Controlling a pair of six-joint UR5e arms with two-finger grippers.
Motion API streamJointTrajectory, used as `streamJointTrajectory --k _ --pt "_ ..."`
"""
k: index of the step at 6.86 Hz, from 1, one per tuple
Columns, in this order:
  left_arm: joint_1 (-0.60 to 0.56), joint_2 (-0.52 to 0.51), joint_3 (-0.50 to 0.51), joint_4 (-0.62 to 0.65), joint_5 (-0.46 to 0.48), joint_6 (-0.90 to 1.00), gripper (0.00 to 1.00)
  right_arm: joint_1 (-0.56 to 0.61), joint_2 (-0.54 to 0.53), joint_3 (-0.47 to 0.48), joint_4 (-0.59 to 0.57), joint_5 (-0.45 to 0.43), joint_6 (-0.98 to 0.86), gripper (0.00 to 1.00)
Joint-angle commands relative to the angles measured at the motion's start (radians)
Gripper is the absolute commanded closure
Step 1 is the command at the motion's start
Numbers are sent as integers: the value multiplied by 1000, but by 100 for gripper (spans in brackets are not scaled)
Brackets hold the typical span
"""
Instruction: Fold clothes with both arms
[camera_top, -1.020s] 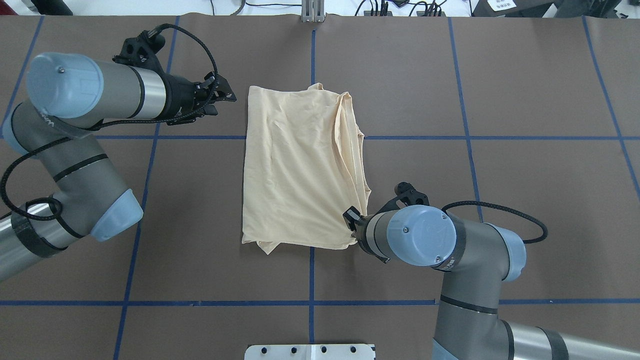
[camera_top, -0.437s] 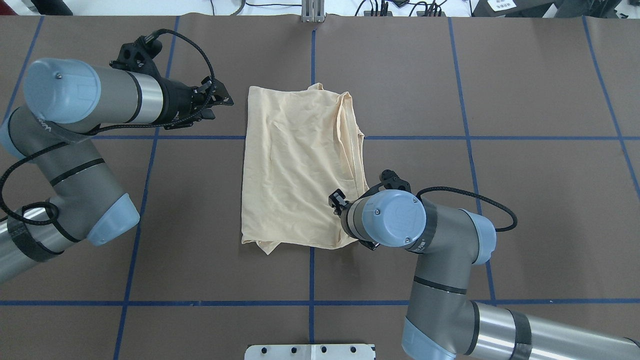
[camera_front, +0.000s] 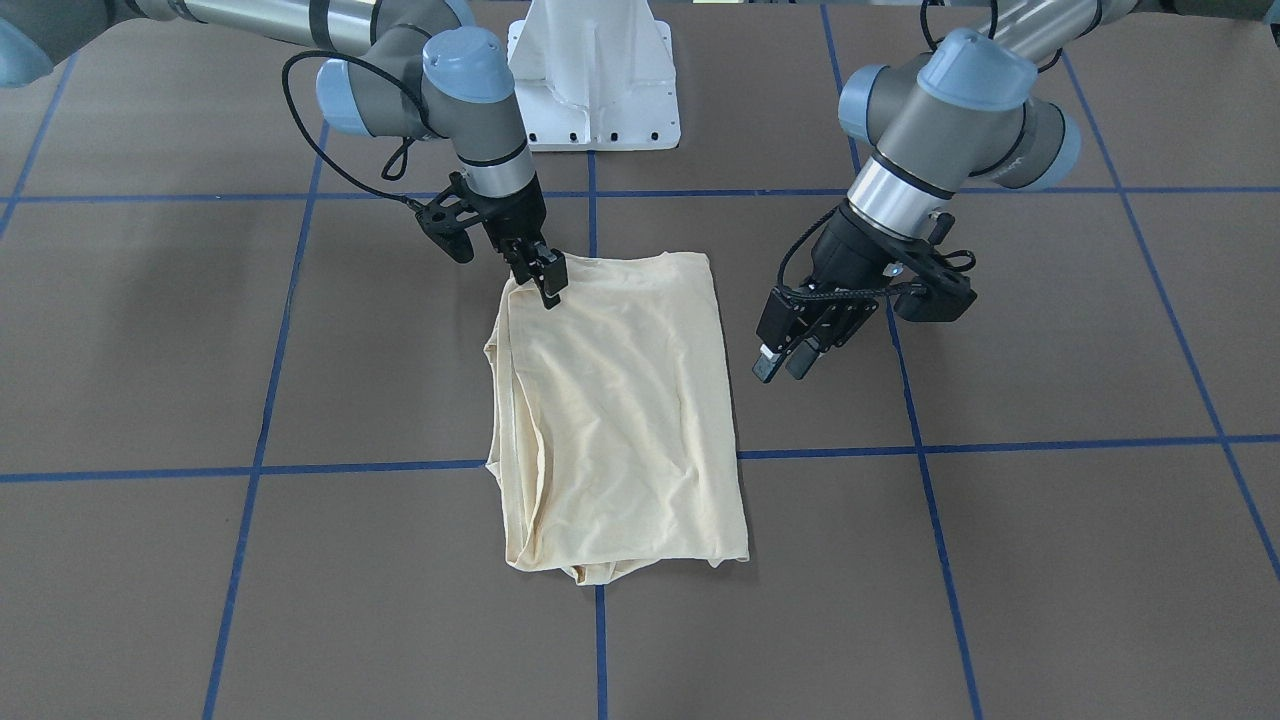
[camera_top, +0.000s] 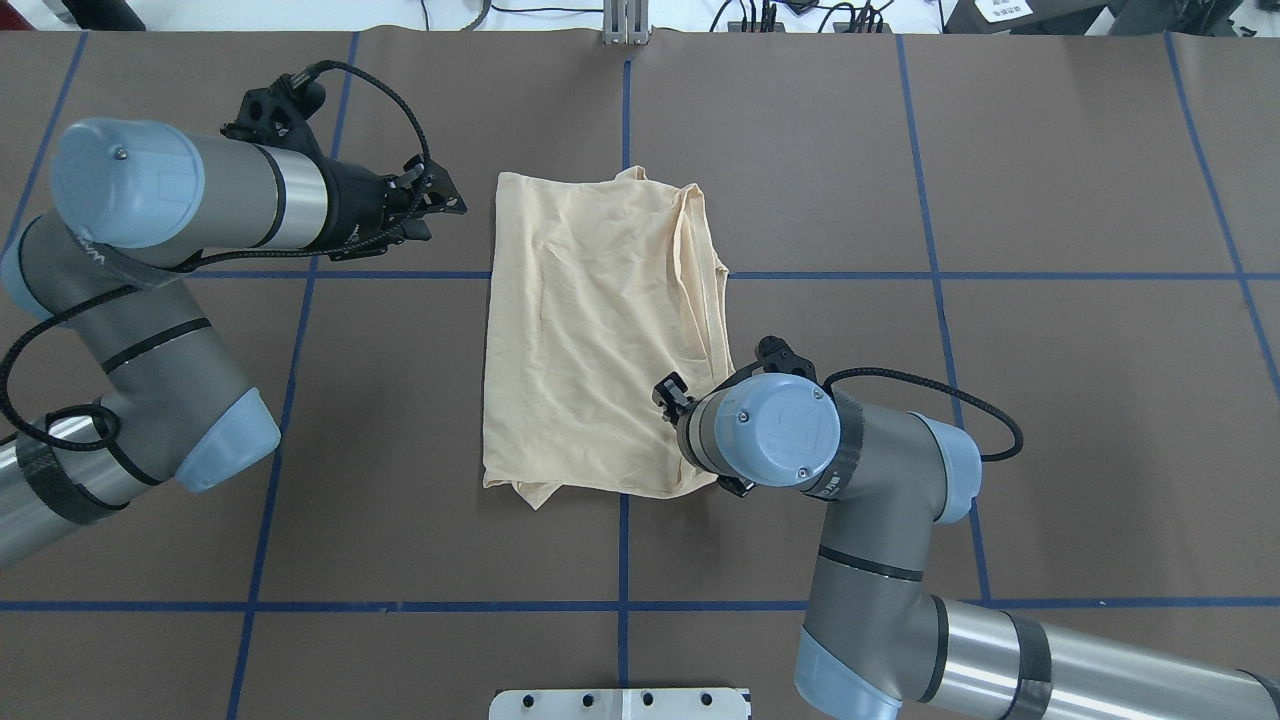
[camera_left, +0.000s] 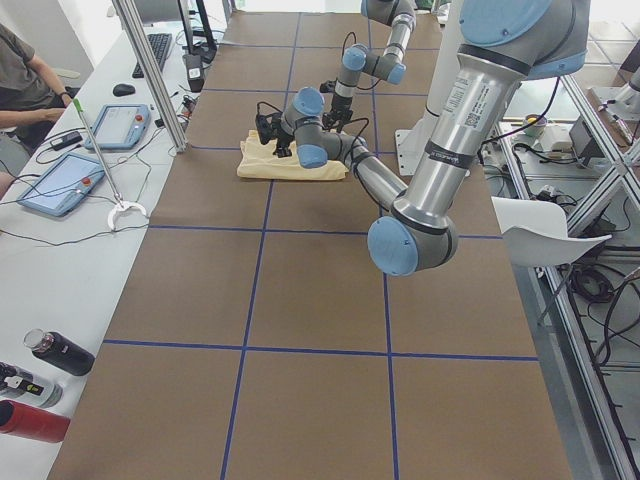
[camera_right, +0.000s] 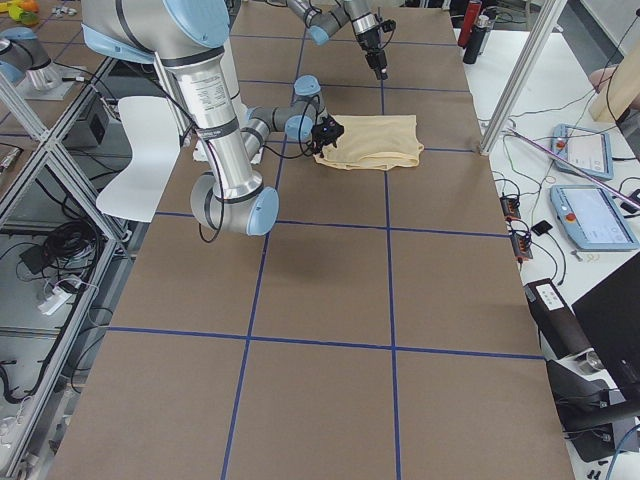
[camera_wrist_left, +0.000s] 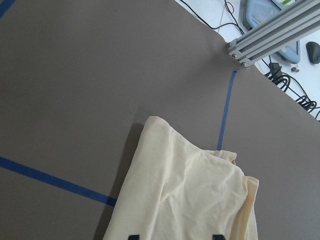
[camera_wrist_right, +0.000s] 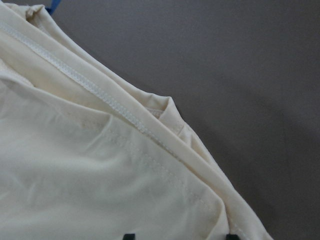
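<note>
Right gripper (camera_front: 548, 280) has shifted inward over shirt (camera_top: 590, 330) corner, fingers spread, holding nothing; shirt cream, folded rectangular, wrinkled; left gripper (camera_front: 778, 366) also spread, just beside shirt.

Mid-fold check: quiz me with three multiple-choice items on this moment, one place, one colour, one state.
1. The right gripper is at: A) a robot-side corner of the shirt; B) off the cloth entirely; C) the shirt's far edge.
2. The tape lines are: A) red; B) blue; C) white.
3. The left gripper is: A) shut on a sleeve; B) shut, empty; C) open, beside the shirt.
1 A: the front view shows it at that corner. 2 B: blue grid on the brown table. 3 C: jaws apart, off the cloth.
</note>
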Motion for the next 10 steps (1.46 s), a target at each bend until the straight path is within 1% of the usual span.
streamJointTrajectory --k 1,2,5,7,8,9,10 --pt "2 -1 7 -1 -3 -2 43 0 -21 57 -53 7 0 28" --pt "1 -1 7 -1 -3 -2 43 -18 -25 49 -75 2 0 18" --pt "2 -1 8 -2 -2 -3 43 -35 -23 29 -78 1 0 18" --pt "1 -1 4 -1 -3 -6 43 -35 -12 -1 -68 -1 -6 21" --pt "1 0 -1 -1 -3 -6 43 -32 -6 -3 -67 -3 1 32" --pt "1 0 -1 -2 -3 -6 43 -32 -5 -3 -71 -3 3 81" --pt "2 0 -2 -2 0 -6 43 -32 -6 -3 -69 -3 1 100"
